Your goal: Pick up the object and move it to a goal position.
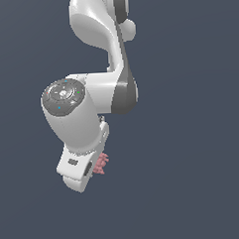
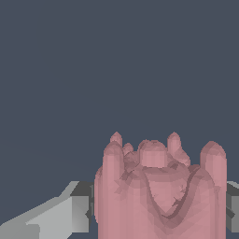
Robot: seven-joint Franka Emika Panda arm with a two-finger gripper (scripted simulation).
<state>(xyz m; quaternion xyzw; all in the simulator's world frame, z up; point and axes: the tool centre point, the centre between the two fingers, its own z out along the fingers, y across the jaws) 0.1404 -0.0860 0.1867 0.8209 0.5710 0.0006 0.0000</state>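
Transport is the step in hand: the tool [image 1: 92,168] is gripping the object [image 1: 101,163], a small pink-red ribbed block peeking out at the exterior view's right of the white hand. In the wrist view its fingers [image 2: 77,207] are pressing both sides of the block. No goal marker is showing; carrying steadily without easing the squeeze seems wisest.

Small pink-red ribbed object [image 1: 100,164], lumpy rounded ridges, sits between the gripper [image 1: 92,170] fingers, w/ fingers touching both its sides in wrist view, mostly hidden behind gripper in exterior view
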